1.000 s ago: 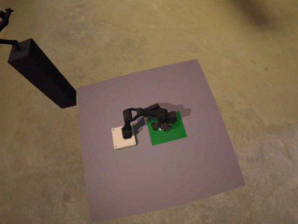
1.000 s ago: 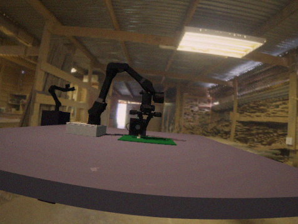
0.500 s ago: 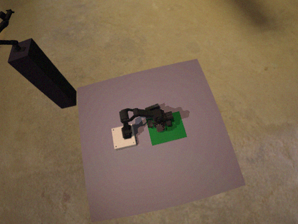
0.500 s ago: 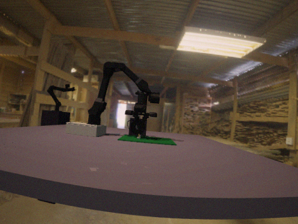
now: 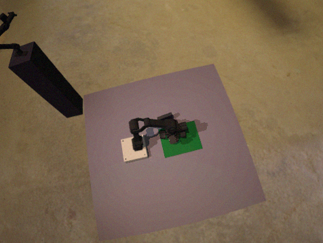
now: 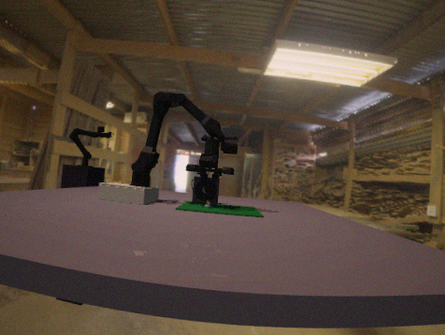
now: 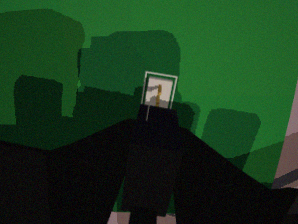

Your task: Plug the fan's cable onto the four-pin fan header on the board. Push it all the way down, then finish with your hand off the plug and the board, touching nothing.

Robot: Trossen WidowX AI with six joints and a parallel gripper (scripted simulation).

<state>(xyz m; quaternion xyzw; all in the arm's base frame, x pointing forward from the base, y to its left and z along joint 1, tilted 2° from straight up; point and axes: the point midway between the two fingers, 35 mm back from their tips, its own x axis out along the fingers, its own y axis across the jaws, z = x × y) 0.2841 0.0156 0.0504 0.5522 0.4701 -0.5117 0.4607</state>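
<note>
A green board (image 5: 190,146) (image 6: 236,211) (image 7: 220,16) lies flat on the purple table (image 5: 176,190) (image 6: 187,253). In the wrist view a small white-framed four-pin header (image 7: 162,88) stands on the board, just ahead of the plug's tip. My gripper (image 5: 174,137) (image 6: 206,198) (image 7: 154,132) hangs low over the board's left part, pointing down. It is shut on the black fan plug (image 7: 152,156), which shows as a dark block between the fingers. The plug's tip is beside the header; I cannot tell whether they touch. The fan itself is partly hidden behind the gripper.
The arm's white base plate (image 5: 129,155) (image 6: 125,193) sits on the table left of the board. A tall black post (image 5: 44,79) (image 6: 81,175) with a small camera arm stands off the table's far left corner. The table's edges are far from the board.
</note>
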